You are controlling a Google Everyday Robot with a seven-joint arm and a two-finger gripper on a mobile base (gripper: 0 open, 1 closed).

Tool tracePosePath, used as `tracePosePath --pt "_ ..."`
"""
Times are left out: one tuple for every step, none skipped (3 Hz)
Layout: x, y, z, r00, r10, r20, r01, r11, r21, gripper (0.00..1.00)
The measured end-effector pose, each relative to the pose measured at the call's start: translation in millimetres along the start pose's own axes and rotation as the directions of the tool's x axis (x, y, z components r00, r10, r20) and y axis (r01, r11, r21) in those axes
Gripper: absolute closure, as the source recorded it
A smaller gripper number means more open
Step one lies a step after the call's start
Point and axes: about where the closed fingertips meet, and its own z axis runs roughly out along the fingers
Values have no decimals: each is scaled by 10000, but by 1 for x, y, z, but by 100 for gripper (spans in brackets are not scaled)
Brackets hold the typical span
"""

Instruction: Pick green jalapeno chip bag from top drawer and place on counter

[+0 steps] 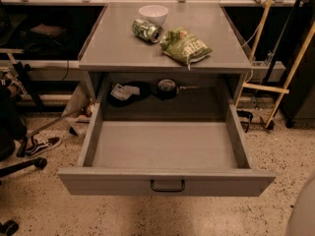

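Where the bag (186, 45) lay: flat on the counter (113, 48), right of centre, above the open drawer (98, 181).
Long axis: diagonal, far left to near right, its far end nearly touching the can (146, 30).
Can: on its side, just before a white bowl (153, 14).
Drawer: pulled out toward the camera.
Gripper: out of frame, its grip impossible to tell; a pale robot part (304, 215) showed at lower right.

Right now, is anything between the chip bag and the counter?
Nothing: the chip bag lies on the counter, just right of the can. The drawer stands open. The gripper is out of view; only a pale robot part shows bottom right.
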Motion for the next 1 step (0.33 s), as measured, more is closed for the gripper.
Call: tracePosePath --pt "-7 -1 2 9997 -4 240 3 10000 26 0"
